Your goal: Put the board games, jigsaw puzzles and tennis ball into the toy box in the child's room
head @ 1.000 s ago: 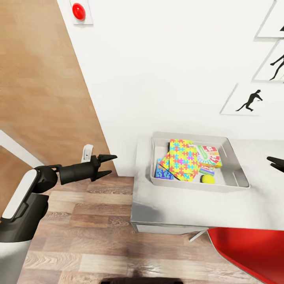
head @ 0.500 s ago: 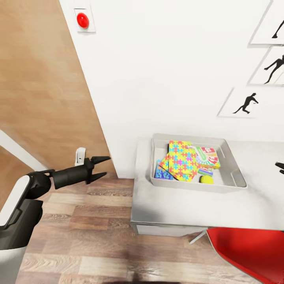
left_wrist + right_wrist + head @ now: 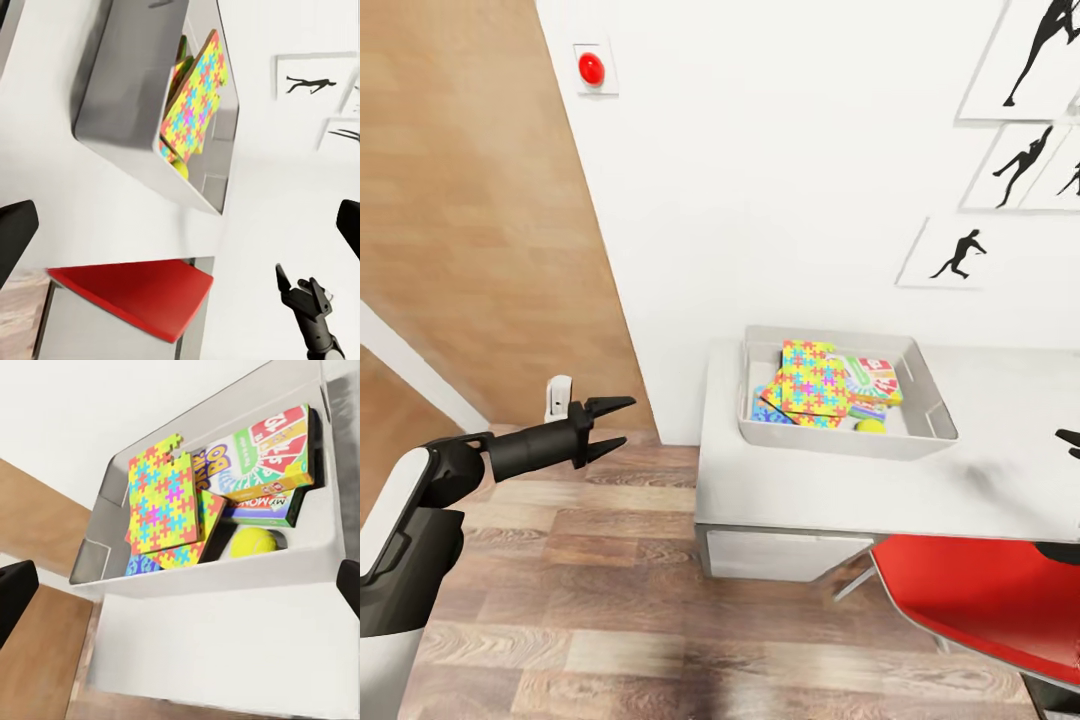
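The pale grey toy box (image 3: 840, 441) stands on the table (image 3: 800, 490) against the wall. It holds two jigsaw puzzles (image 3: 161, 499) (image 3: 193, 544), overlapping and leaning on the board games. Those are a yellow, green and red box (image 3: 262, 450), the Monopoly (image 3: 271, 508) under it, and a blue one (image 3: 139, 564) peeking out below the puzzles. The tennis ball (image 3: 253, 541) lies at the box's near wall. My left gripper (image 3: 622, 421) hangs open over the floor, left of the table. My right gripper (image 3: 1070, 441) is open above the table's right part, empty.
A red chair (image 3: 980, 590) sits under the table's front edge at the right. A wooden door (image 3: 460, 200) stands to the left beside the white wall, which carries a red button (image 3: 591, 68) and silhouette pictures (image 3: 955, 255). Wood-plank floor (image 3: 580, 600) lies in front of the table.
The head view has shifted, so the table and toy box sit a little higher and farther off. The toys in the box have not moved. Both grippers stay open.
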You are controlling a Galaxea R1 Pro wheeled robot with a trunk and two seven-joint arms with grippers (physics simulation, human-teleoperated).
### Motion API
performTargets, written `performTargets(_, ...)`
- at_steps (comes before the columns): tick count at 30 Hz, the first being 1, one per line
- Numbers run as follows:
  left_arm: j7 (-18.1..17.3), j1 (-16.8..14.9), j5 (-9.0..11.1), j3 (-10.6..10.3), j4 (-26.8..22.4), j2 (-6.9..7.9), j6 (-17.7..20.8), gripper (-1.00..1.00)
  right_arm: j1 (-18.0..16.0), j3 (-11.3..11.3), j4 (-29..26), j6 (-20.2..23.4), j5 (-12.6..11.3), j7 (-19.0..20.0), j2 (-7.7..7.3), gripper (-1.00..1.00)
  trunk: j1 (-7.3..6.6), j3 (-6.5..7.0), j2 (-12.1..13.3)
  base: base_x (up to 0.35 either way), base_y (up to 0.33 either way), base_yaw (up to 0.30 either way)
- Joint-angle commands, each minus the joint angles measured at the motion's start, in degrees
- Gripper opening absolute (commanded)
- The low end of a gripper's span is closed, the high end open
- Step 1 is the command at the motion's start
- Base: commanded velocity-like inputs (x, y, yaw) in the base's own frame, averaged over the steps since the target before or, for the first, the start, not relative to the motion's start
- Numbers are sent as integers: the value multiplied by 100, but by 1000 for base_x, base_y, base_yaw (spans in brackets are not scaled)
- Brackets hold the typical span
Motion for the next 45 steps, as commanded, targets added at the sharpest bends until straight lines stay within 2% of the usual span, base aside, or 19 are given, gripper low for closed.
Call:
performTargets(1,59,-4,51,8,-3,-2,16,100,2,-8,1,30,32,39,0,100,2,1,-8,-119,0,0)
performTargets(45,96,-26,54,16,30,-56,19,100,40,19,1,30,32,38,50,100,2,408,-8,-18,0,-3)
